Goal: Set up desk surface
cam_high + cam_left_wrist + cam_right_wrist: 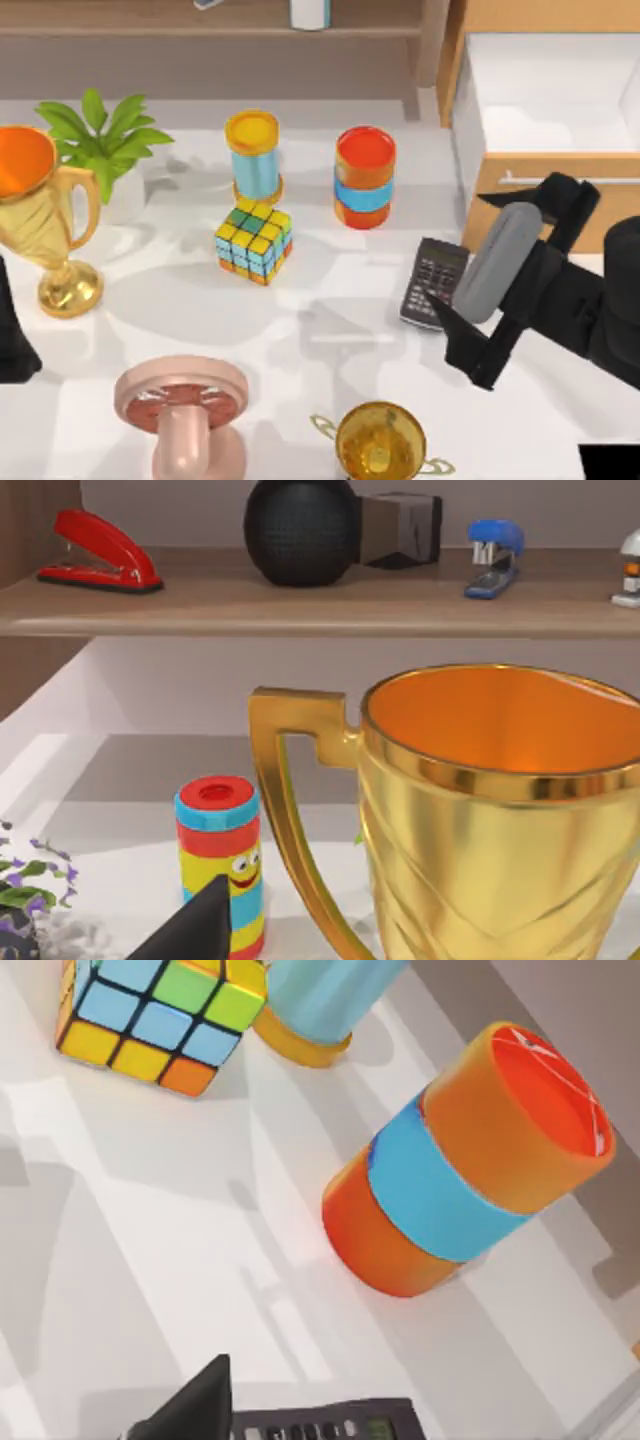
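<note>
The white desk surface (pixel 330 320) fills the middle of the top view. At upper right, the wooden cabinet's drawer (pixel 545 100) stands open, its white inside bare. The right gripper (pixel 445 315) sits low over a black calculator (pixel 432 280) at right centre; whether its fingers are clenched I cannot tell. Left arm (pixel 15 340) waits at the left edge. An orange-and-blue canister (pixel 365 177) stands upright, lid on, beside a yellow-and-blue canister (pixel 253 155).

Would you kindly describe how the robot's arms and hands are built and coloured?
The right arm is matte black with angular links and one rounded grey capsule-shaped segment; its hand ends in dark pointed fingers. The left arm shows as a plain black shape at the table's left edge. No cables or markings visible.
</note>
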You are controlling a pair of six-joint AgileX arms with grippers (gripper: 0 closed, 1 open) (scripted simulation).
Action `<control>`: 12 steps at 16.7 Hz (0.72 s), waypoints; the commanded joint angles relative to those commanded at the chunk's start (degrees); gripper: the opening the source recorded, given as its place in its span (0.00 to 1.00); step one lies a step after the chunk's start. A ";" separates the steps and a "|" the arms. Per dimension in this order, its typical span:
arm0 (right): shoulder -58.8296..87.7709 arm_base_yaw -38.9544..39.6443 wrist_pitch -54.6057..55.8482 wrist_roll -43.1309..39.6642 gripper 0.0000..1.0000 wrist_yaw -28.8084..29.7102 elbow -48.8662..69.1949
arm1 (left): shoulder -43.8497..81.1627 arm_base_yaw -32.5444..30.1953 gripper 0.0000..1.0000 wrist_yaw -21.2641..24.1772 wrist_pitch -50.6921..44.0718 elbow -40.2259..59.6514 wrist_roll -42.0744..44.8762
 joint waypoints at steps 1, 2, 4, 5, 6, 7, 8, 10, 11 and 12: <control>2.49 0.27 6.20 -3.91 1.00 0.75 -0.89 | 0.00 0.00 1.00 0.00 0.00 0.00 0.00; 5.04 0.46 12.17 -7.72 1.00 1.59 -1.81 | 0.00 0.00 1.00 0.00 0.00 0.00 0.00; 10.16 0.48 23.13 -14.90 1.00 3.66 -3.67 | 0.00 0.00 1.00 0.00 0.00 0.00 0.00; 12.61 0.29 28.11 -18.28 1.00 4.85 -4.54 | 0.00 0.00 1.00 0.00 0.00 0.00 0.00; 14.95 -0.02 32.79 -21.55 1.00 6.13 -5.36 | 0.00 0.00 1.00 0.00 0.00 0.00 0.00; 17.11 -0.50 37.12 -24.72 1.00 7.50 -6.10 | 0.00 0.00 1.00 0.00 0.00 0.00 0.00; 19.06 -1.15 41.07 -27.70 1.00 8.99 -6.71 | 0.00 0.00 1.00 0.00 0.00 0.00 0.00; 22.49 -2.86 48.12 -33.38 1.00 12.22 -7.70 | 0.00 0.00 1.00 0.00 0.00 0.00 0.00; 23.98 -3.93 51.15 -36.10 1.00 13.99 -8.07 | 0.00 0.00 1.00 0.00 0.00 0.00 0.00; 25.36 -5.10 53.86 -38.77 1.00 15.85 -8.38 | 0.00 0.00 1.00 0.00 0.00 0.00 0.00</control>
